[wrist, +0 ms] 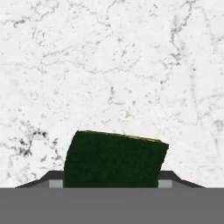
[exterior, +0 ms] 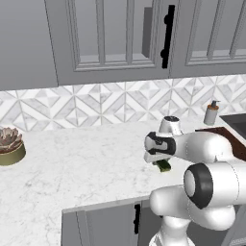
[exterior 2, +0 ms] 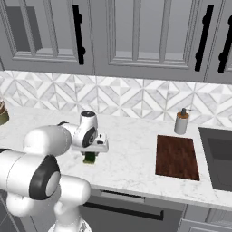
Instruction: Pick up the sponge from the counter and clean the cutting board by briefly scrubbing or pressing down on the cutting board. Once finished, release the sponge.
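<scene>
The dark green sponge (wrist: 114, 159) with a thin yellow-green edge sits between my two finger tips, which press against its left and right sides. My gripper (wrist: 111, 179) points straight down at the white marble counter (exterior: 81, 163). From the base, the sponge (exterior: 165, 166) (exterior 2: 90, 157) peeks out under the hand, low on the counter. The gripper (exterior 2: 90, 155) is shut on it. The dark reddish-brown cutting board (exterior 2: 176, 157) lies flat well to the right, near the sink. Only part of the board (exterior: 230, 137) shows behind my arm.
A soap dispenser (exterior 2: 181, 121) stands behind the board by the backsplash. A dark sink (exterior 2: 219, 158) is set into the counter at the far right. A potted succulent (exterior: 9, 146) sits at the far left. Cabinets hang overhead.
</scene>
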